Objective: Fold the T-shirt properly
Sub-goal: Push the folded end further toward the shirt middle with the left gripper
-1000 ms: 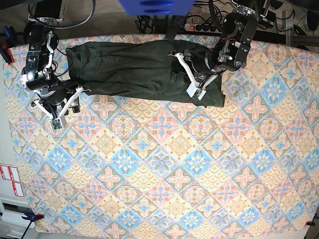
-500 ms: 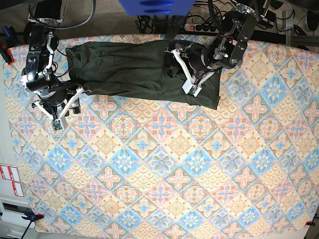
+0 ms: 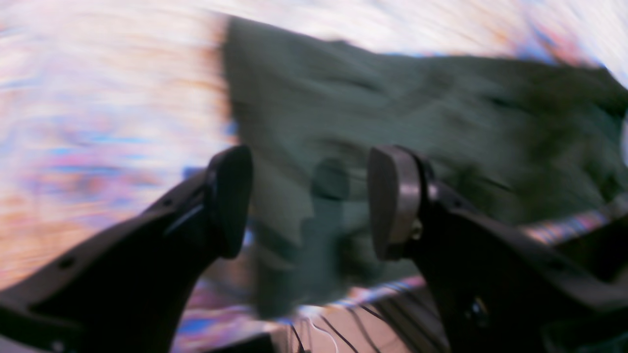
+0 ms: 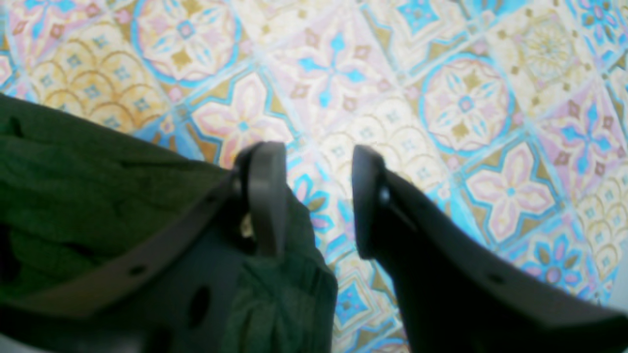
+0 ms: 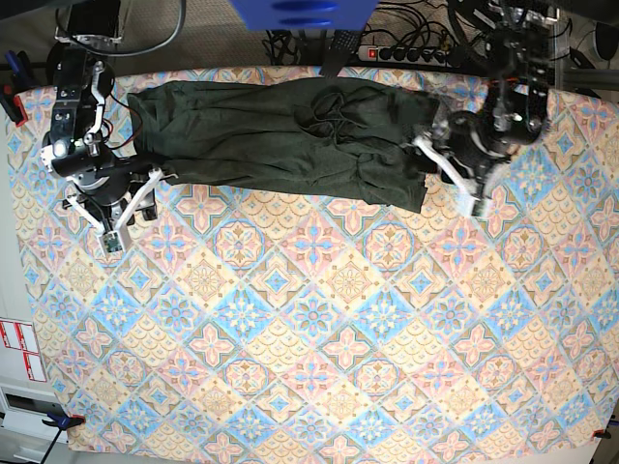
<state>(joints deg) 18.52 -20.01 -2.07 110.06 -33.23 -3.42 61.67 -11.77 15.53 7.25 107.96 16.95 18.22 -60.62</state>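
The T-shirt (image 5: 271, 135) is a dark olive-green garment lying in a long wrinkled band across the far side of the patterned table, with a bunched fold near its right end. My left gripper (image 5: 447, 174) is open and empty, just past the shirt's right edge. The left wrist view is motion-blurred and shows the open left gripper (image 3: 309, 201) with the shirt (image 3: 392, 98) beyond it. My right gripper (image 5: 132, 208) is open and empty, at the shirt's near-left corner. In the right wrist view the right gripper (image 4: 316, 201) stands over bare cloth, and the shirt (image 4: 98, 196) lies left of it.
A patterned tablecloth (image 5: 319, 329) covers the table. A power strip (image 5: 397, 53) and cables lie beyond the far edge, and a blue object (image 5: 290, 12) hangs at top centre. Red-and-white labels (image 5: 19, 348) sit off the table's left edge.
My left arm has swung right, from over the shirt's right part to just off its right edge. The shirt's right end now shows a bunched fold. The right arm has not moved.
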